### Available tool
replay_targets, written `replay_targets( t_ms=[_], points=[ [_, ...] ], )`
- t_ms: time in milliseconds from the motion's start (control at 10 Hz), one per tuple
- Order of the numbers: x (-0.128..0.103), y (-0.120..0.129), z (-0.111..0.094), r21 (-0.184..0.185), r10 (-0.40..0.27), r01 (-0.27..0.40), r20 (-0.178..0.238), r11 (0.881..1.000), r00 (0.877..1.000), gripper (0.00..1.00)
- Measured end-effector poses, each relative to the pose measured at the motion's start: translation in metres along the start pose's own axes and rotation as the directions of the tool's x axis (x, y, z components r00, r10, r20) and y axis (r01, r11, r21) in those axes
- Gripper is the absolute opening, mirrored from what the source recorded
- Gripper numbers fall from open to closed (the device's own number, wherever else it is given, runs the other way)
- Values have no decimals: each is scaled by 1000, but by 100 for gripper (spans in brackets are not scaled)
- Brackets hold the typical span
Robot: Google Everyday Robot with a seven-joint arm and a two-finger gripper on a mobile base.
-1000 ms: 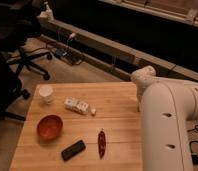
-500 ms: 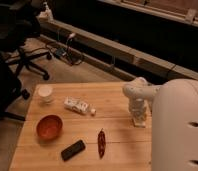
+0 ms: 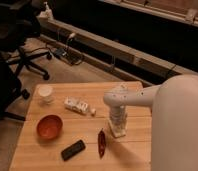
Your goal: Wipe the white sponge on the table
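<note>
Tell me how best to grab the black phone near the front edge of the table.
Come from above and pinch the black phone across its narrow width; it lies flat and angled. The hand is down on the white sponge, right of the red chili.

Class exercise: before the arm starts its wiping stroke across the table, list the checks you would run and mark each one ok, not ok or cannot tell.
1. Gripper down at the table: ok.
2. Gripper shut: ok.
3. White sponge under the gripper: ok, pale block at its tip.
4. Sponge flat on the wood: cannot tell.
5. Red chili clear of the stroke: not ok, it lies close beside.
6. Red bowl, black phone and white packet off to the side: ok.
</note>
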Motion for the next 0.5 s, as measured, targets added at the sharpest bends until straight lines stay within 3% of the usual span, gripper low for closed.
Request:
replay_targets(
  t_ms=[200, 500],
  points=[
    [-50, 12, -7, 13, -18, 17, 55, 1000, 998, 18],
    [-125, -6, -20, 52, 16, -23, 127, 998, 992, 18]
  ],
)
